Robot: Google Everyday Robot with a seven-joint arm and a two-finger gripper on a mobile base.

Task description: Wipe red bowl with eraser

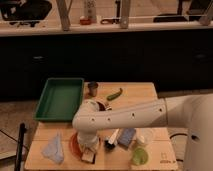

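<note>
The red bowl (76, 144) sits on the wooden table (150, 97) near the front left, mostly covered by my arm; only its left rim shows. My gripper (89, 154) points down over the bowl's front right edge. It is shut on the eraser (89, 157), a small whitish-tan block with a darker underside. The eraser is at the bowl's front rim.
A green tray (60, 98) is at the back left, with a metal cup (93, 88) and a green pepper (114, 94) behind my arm. A blue-grey cloth (54, 148) lies left of the bowl. A brush (112, 141), a blue-grey pad (127, 137), a clear cup (145, 136) and a pale green cup (139, 156) are on its right.
</note>
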